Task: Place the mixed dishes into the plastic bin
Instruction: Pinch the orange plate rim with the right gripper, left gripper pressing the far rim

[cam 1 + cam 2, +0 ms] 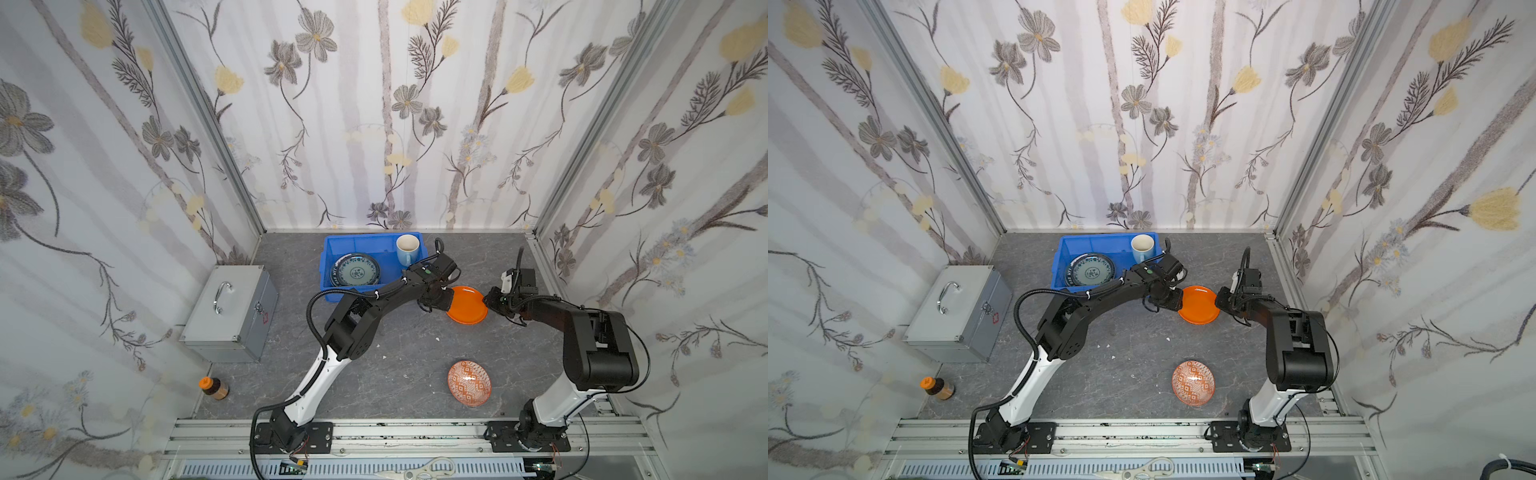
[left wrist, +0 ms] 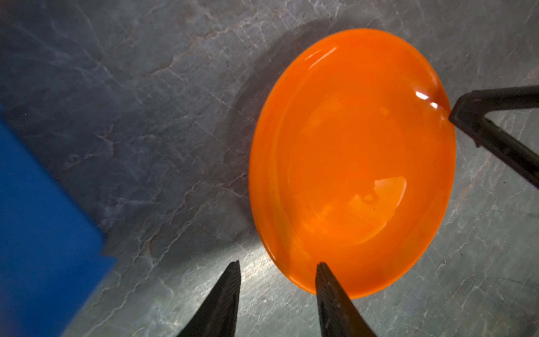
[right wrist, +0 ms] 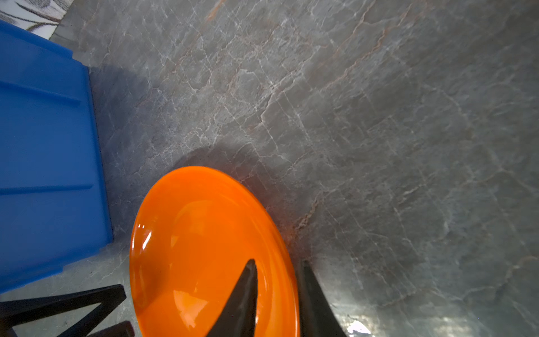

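The orange plate (image 1: 467, 305) was on the grey table (image 1: 395, 353), just right of the bin (image 1: 328, 249), with one gripper at each side. The right gripper (image 1: 486, 301) had partly open jaws around the plate's right rim, one finger (image 3: 245, 291) on top and the other outside the rim. The left gripper (image 1: 449, 302) was at the plate's left edge. Its jaws were partly open with a clear gap. One finger (image 2: 329, 291) was over the rim and the other was over bare table. It held nothing.

In the bin lay a teal plate (image 1: 355, 270), and a mug (image 1: 407, 249) stood in the far right corner. The left arm crossed over the bin's near right corner. A bowl (image 1: 469, 383) sat on the table nearer, well apart from the orange plate. Far to the left were a case (image 1: 230, 311) and a bottle (image 1: 212, 387).
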You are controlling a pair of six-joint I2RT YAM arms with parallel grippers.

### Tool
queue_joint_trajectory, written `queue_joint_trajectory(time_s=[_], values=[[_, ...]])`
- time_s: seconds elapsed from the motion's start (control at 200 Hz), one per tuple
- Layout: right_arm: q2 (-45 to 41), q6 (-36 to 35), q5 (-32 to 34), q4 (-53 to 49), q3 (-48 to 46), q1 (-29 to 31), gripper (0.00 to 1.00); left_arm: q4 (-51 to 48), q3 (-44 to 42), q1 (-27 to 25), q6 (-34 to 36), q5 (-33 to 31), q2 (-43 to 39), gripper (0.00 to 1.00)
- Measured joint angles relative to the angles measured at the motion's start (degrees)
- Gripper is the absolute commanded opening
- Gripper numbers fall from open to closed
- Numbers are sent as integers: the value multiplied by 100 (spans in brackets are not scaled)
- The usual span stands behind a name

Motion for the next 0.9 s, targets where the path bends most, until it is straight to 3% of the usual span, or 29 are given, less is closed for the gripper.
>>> queue_joint_trajectory(time_s=[0.565,0.789,0.899], values=[[63,-146,0,-588,162,133,25,0,11,26,4,149,42,37],[107,-188,2,-664,275,164,7,-28,11,37,52,210,44,37],[107,-190,2,-691,282,166,4,-50,11,37,83,221,44,35]])
